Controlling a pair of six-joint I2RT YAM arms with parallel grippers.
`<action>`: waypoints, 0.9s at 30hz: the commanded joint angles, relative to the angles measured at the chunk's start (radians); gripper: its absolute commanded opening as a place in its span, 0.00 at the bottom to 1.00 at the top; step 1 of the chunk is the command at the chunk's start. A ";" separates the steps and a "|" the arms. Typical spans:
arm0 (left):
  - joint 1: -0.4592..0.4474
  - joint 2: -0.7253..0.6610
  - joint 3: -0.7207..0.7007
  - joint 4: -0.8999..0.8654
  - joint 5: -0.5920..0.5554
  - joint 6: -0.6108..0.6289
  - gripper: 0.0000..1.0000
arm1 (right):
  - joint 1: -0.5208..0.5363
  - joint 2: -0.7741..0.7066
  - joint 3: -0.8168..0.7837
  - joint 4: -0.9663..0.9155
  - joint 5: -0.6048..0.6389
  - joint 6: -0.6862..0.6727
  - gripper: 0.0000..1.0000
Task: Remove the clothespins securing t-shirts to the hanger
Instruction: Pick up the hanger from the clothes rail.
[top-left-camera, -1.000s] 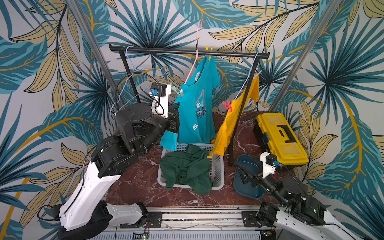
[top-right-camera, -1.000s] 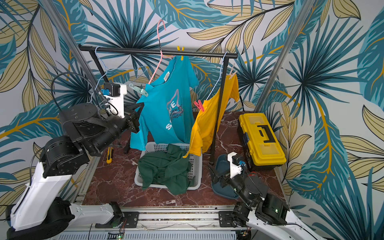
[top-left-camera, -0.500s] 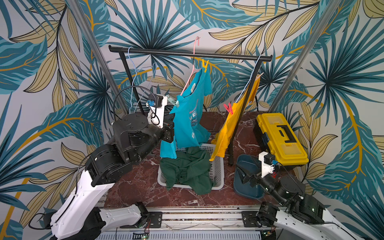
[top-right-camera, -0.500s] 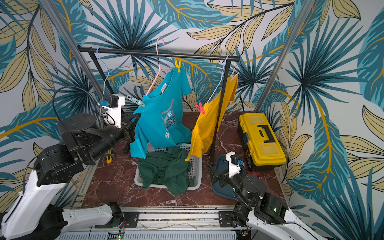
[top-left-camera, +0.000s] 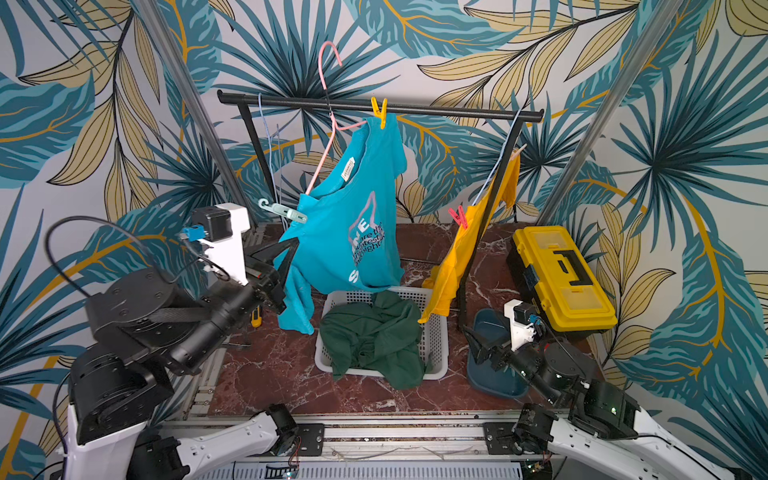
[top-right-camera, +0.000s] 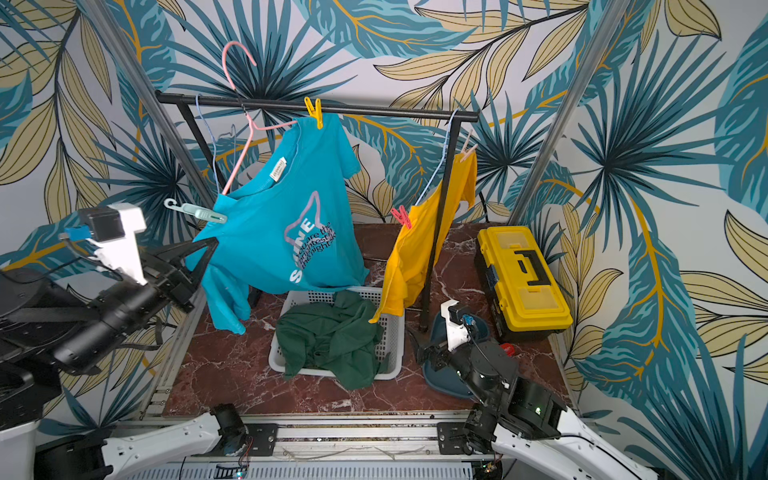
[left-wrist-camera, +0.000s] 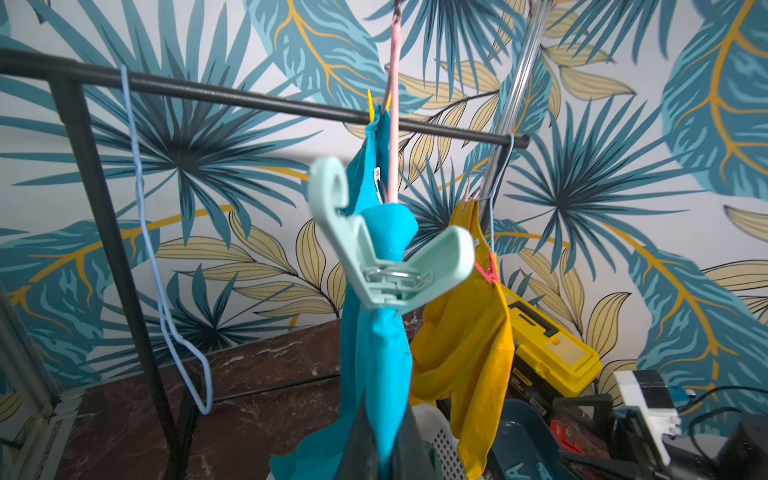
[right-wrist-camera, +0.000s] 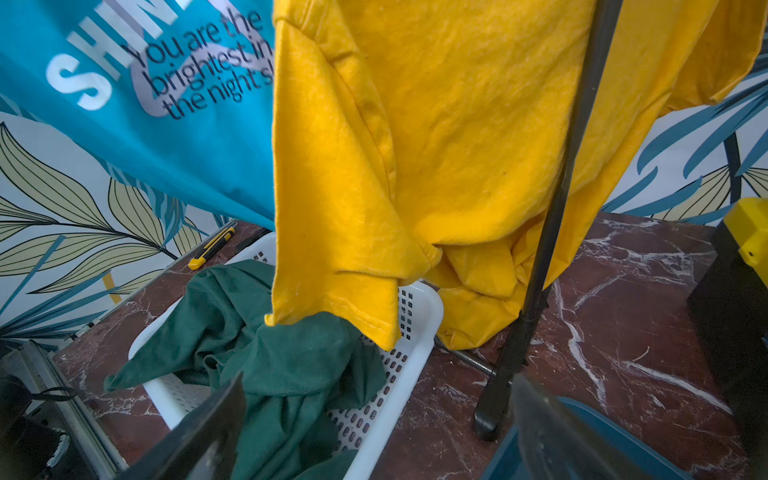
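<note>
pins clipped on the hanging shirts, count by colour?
Mint clothespin, on the turquoise t-shirt: 1
Yellow clothespin, same shirt: 1
Red-pink clothespin, on the yellow t-shirt: 1
Peach clothespin, same shirt: 1
Total: 4

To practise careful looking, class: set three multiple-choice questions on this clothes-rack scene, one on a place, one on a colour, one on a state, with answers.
1. Where is the dark green t-shirt?
A up on a hanger
B in the white basket
C in a claw

2. What colour is the clothespin at the top of the turquoise t-shirt?
A yellow
B black
C white

3. What is the left claw doing?
A standing open
B out of sight
C shut on the turquoise t-shirt

Answers:
1 B, it lies heaped in the basket.
2 A, it shows yellow in both top views.
3 C, the cloth runs between its closed fingers.
</note>
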 joint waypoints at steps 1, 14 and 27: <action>0.004 -0.017 0.059 0.055 0.069 -0.016 0.00 | -0.002 0.014 0.003 0.041 0.017 0.012 0.99; 0.004 -0.054 0.099 -0.022 0.230 -0.079 0.00 | -0.002 0.055 0.026 0.049 0.035 0.021 0.99; 0.004 -0.095 0.109 -0.136 0.269 -0.054 0.00 | -0.004 0.094 0.065 0.072 0.027 0.017 0.99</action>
